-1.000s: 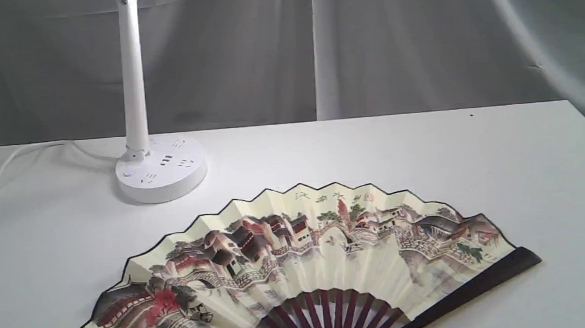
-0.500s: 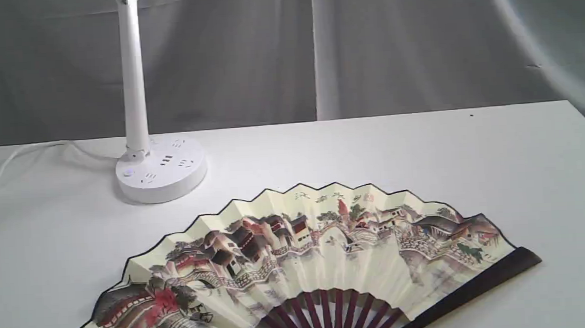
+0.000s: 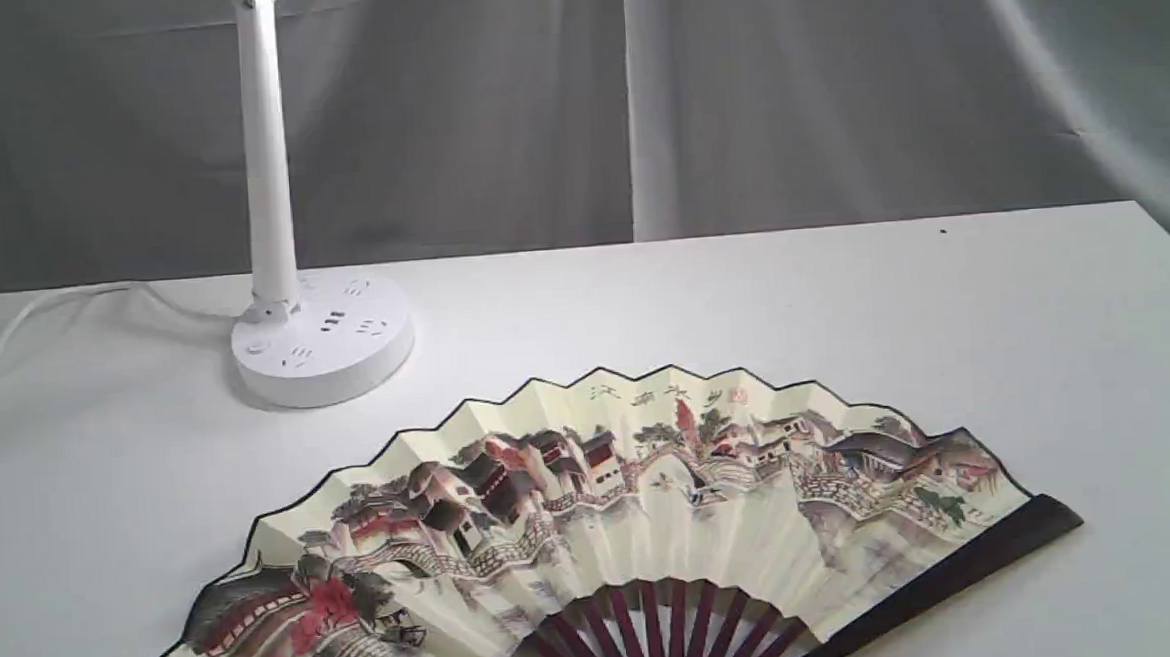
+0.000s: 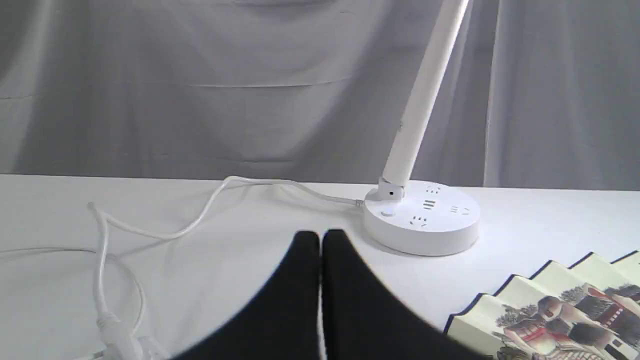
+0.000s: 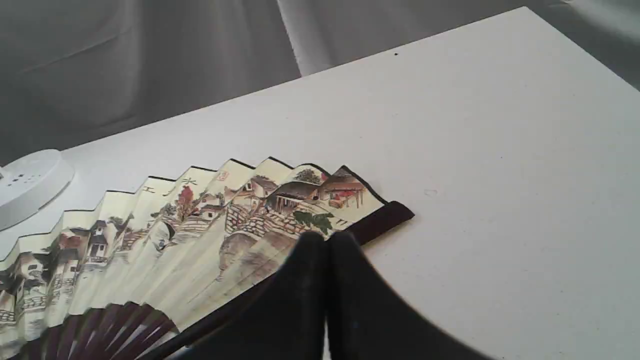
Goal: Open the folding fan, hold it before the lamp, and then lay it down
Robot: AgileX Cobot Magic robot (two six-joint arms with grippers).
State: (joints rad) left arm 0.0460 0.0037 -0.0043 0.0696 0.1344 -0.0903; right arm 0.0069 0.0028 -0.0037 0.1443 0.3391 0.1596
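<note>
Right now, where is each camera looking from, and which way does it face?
Exterior: off the arms, looking across the table over the open fan toward the lamp and grey curtain; no robot part shows.
Left wrist: low over the table, facing the lamp's base; the shut left claw shows.
Right wrist: by the fan's dark end rib, looking down across it; the shut right claw shows.
Shared: all three show fan and lamp.

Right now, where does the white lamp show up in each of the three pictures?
Exterior view: lamp upper left, behind the folding fan.
Left wrist view: lamp just beyond the left tool, the fan's corner beside it.
Right wrist view: only the base's rim, cut off at the frame edge.
Shared landmark: the folding fan, open on the table in all three.
</note>
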